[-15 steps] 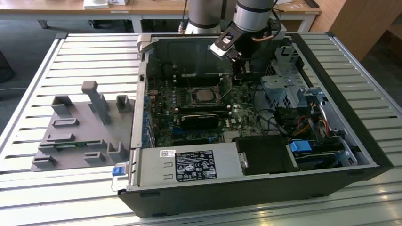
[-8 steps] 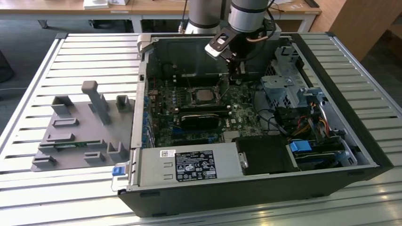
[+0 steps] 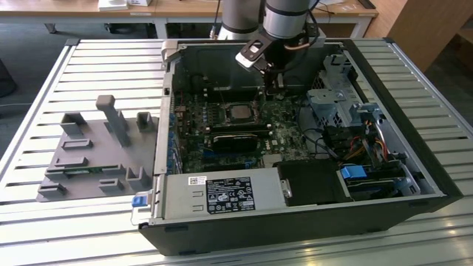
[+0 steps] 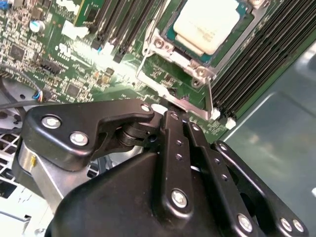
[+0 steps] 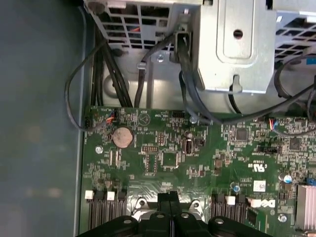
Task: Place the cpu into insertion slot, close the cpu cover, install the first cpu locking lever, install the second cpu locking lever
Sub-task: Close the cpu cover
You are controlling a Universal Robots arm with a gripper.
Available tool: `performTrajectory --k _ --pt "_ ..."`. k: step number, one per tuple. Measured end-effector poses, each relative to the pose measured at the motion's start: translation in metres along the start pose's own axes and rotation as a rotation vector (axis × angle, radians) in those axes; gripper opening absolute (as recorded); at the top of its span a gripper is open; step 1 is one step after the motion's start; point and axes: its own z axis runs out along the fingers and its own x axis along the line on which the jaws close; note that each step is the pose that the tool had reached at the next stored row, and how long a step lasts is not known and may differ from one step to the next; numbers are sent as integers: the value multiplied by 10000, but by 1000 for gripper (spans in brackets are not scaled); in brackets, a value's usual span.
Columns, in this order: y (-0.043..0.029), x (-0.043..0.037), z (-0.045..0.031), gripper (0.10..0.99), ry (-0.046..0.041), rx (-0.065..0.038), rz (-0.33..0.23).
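Note:
The cpu (image 4: 207, 23), a square chip with a pale metal top, lies in its socket on the green motherboard (image 3: 284, 136); it also shows in the exterior view as the cpu (image 3: 238, 112). The silvery cpu cover (image 4: 183, 61) lies flat around it. A thin wire locking lever (image 4: 141, 63) runs along the socket's side. My gripper (image 4: 170, 114) points down at the socket's edge, fingers together, tips by a metal tab (image 4: 190, 106). In the first wrist view the gripper (image 5: 169, 197) reads as shut. It is not gripping the lever.
The open computer case (image 3: 296, 221) lies on a slatted table. A black heatsink block (image 3: 235, 141) sits beside the socket. Memory slots (image 4: 252, 64), drive cage (image 5: 237, 44) and loose cables (image 5: 113, 74) crowd the board. A grey fixture plate (image 3: 96, 149) stands at the exterior view's left.

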Motion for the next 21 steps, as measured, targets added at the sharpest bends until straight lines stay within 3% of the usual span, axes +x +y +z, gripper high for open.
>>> performTrajectory --k 21 --pt "-211 9 102 106 -82 3 0"
